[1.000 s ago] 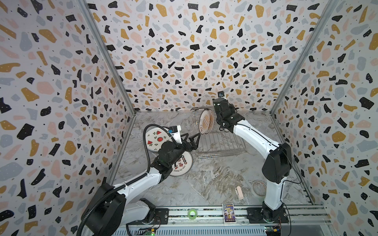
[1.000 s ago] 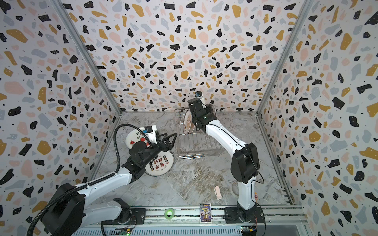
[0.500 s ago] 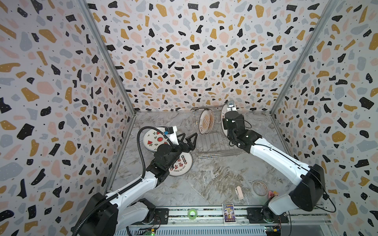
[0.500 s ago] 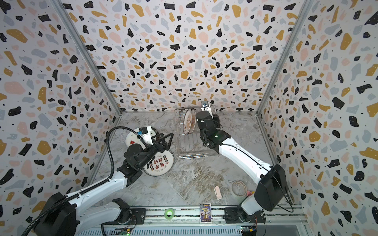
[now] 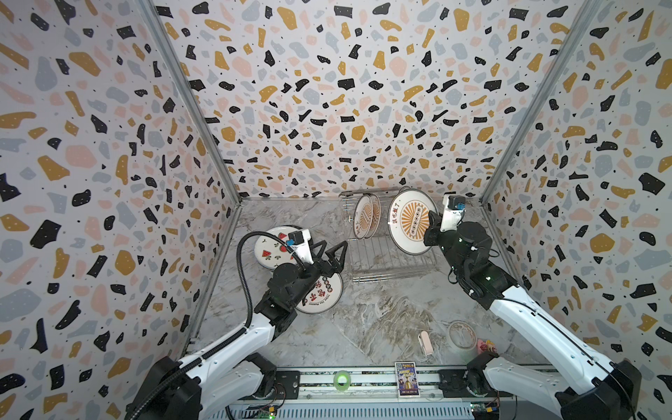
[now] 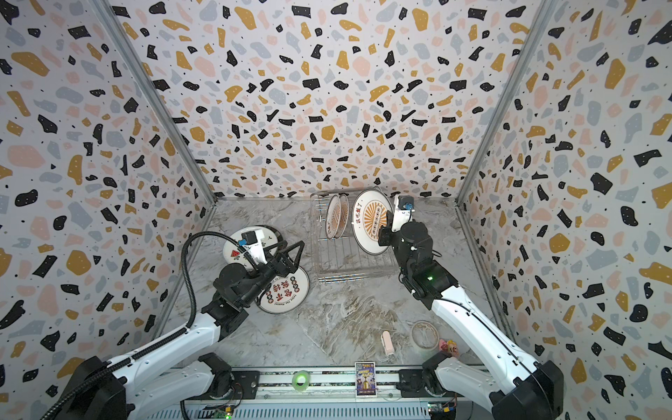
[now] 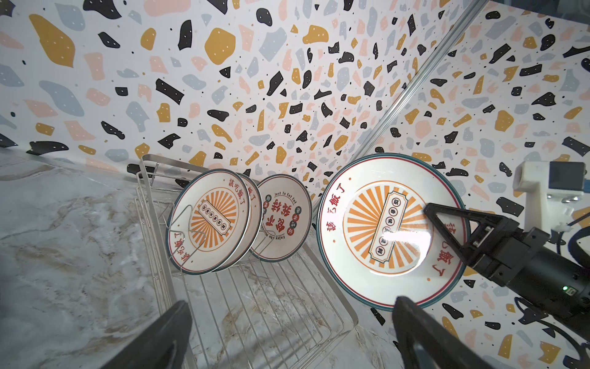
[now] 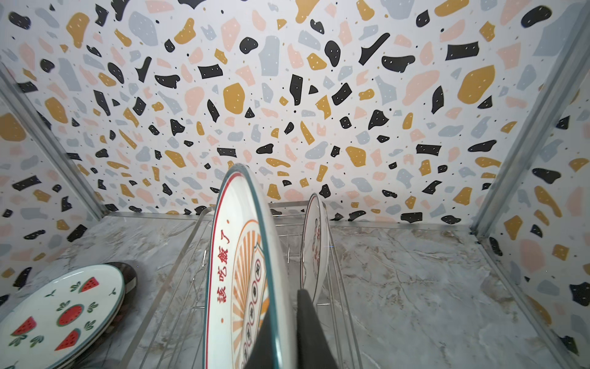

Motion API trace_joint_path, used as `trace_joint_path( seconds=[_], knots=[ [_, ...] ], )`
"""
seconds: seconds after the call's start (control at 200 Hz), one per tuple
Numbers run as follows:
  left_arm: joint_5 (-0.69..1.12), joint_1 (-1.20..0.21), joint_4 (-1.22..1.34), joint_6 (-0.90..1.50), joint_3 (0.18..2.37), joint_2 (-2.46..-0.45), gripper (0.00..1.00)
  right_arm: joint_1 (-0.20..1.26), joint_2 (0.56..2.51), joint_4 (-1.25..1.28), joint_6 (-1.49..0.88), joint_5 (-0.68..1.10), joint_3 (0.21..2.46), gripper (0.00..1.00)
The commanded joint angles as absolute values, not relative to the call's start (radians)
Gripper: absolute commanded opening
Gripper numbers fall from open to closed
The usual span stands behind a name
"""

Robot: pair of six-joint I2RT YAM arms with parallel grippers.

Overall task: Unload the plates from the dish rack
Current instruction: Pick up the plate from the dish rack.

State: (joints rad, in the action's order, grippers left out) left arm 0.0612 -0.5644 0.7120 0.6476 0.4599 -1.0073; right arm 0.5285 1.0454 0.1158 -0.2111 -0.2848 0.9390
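While our right gripper [image 7: 429, 211] pinches the sunburst plate [image 7: 391, 231] upright at the dish rack's [image 5: 385, 262] right end, its face points at our spread, empty left gripper [image 5: 331, 248].

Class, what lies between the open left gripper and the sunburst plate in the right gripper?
The dish rack: its bare wire floor fills the gap between left gripper and plate, in both top views.
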Motion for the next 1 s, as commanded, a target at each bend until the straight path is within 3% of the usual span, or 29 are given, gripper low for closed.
trace_joint_path(
  seconds=[0.0, 0.335, 0.696, 0.871, 0.996],
  knots=[
    [0.111, -0.569, 0.769, 0.664, 0.435, -0.978, 1.00, 0.508, 0.989, 0.240, -0.283, -0.083, 0.922, 0.01],
    [0.241, -0.569, 0.881, 0.720, 0.364, -0.947, 1.00, 0.416, 0.951, 0.439, -0.408, 0.350, 0.790, 0.00],
    [0.282, -0.583, 1.028, 0.775, 0.294, -0.963, 0.97, 0.416, 0.976, 0.638, -0.476, 0.582, 0.699, 0.00],
    [0.311, -0.613, 1.061, 0.770, 0.310, -0.991, 0.91, 0.414, 0.995, 0.684, -0.490, 0.631, 0.685, 0.00],
    [0.315, -0.623, 1.066, 0.770, 0.319, -1.006, 0.77, 0.416, 1.010, 0.717, -0.504, 0.660, 0.681, 0.00]
  ],
)
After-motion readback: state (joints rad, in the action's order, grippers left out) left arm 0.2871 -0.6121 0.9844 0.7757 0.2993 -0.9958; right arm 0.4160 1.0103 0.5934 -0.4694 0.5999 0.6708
